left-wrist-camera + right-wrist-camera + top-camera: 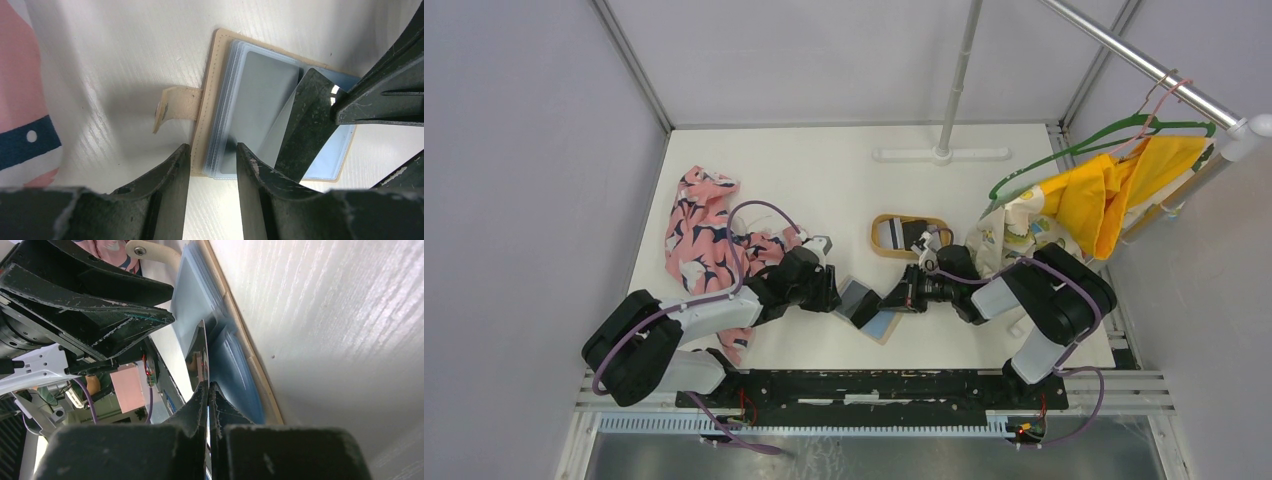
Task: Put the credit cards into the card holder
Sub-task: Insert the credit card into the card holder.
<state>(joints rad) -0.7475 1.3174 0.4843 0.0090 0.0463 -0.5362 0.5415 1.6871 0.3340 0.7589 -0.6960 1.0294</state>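
The card holder (871,310) lies open on the table between the two arms, tan with grey-blue sleeves (260,100) and a tan tab (175,107). My left gripper (832,290) (212,155) is open, its fingertips (247,160) at the holder's left edge, one on the sleeves, one on the table. My right gripper (894,298) (208,386) is shut on a dark credit card (305,130), seen edge-on (202,352) in the right wrist view. The card stands tilted with its far end inside the holder's sleeves (235,370). More credit cards (904,234) lie in the oval tray (879,243).
A pink patterned cloth (709,235) lies at the left by my left arm. A yellow garment (1124,185) on a green hanger hangs from the rail at the right. A white pole stand (944,152) is at the back.
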